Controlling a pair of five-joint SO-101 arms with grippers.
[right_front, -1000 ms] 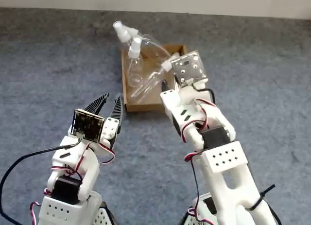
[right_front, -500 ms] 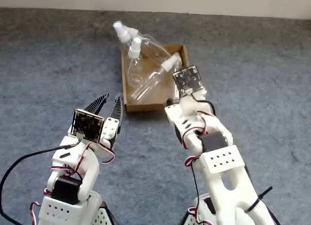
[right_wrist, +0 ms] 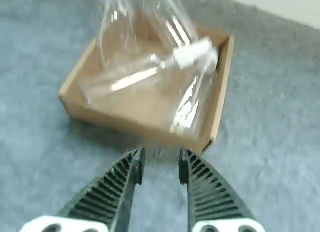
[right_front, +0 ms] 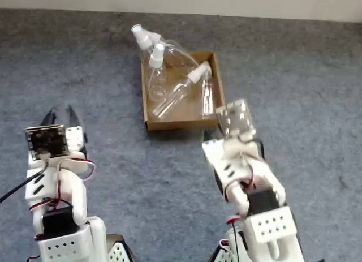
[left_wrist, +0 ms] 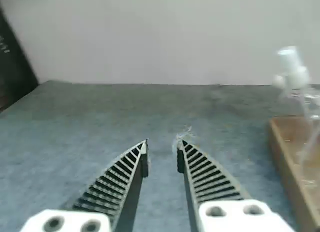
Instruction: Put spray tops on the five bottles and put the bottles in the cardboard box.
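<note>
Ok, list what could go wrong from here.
1. Two spray tops stick out past the far rim of the cardboard box; those leaning bottles might tip out if jolted.
2. The open right gripper hangs close to the box's near wall; a forward move could shove the box.
3. The clear bottles lie crossed, so I can't confirm all five are in.

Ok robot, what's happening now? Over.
Left gripper, right gripper: jaws open, empty. Bottles with spray tops in cardboard box, two poking over rim. Nothing blocking.
</note>
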